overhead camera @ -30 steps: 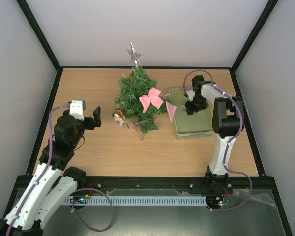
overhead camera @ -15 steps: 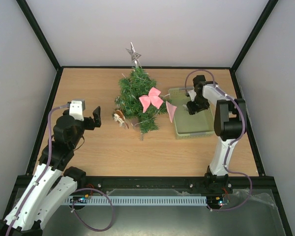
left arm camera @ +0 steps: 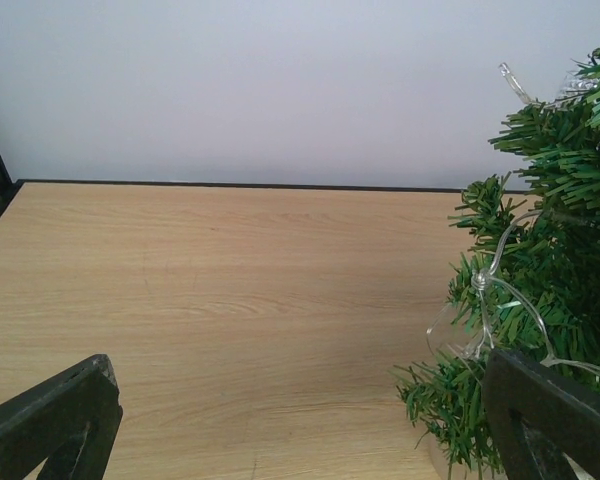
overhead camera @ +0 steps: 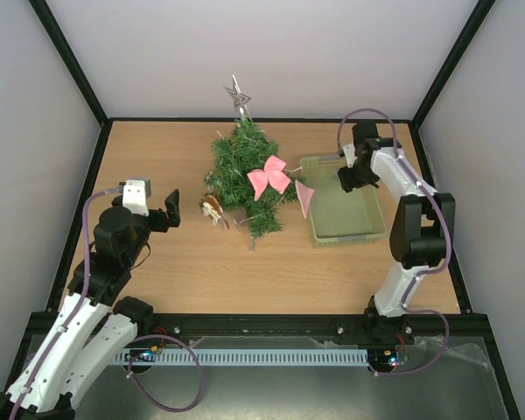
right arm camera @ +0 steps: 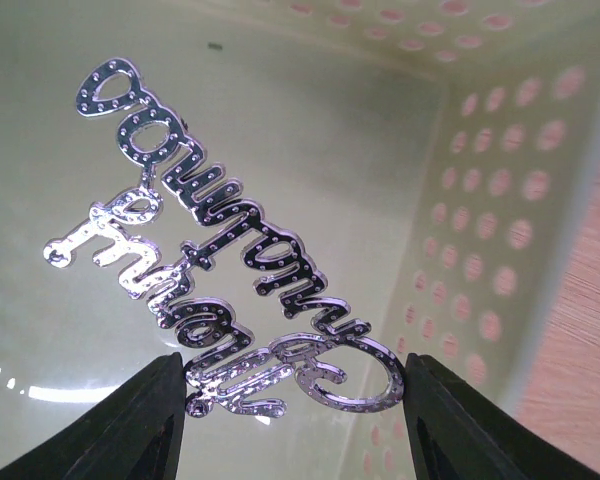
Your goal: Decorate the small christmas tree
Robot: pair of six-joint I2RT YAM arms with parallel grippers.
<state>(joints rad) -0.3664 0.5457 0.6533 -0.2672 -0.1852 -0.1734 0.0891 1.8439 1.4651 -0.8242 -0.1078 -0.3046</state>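
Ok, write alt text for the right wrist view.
A shiny silver lettering ornament is gripped at its lower end by the right end effector. Behind it is the inside of a pale green basket with round holes in its wall, and a strip of wooden table shows at the right edge.

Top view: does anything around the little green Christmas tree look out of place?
One thing: a small brown ornament seems to lie on the wooden table beside the dark green bristly Christmas tree, not hung on it. The pink ribbon bow sits on the branches.
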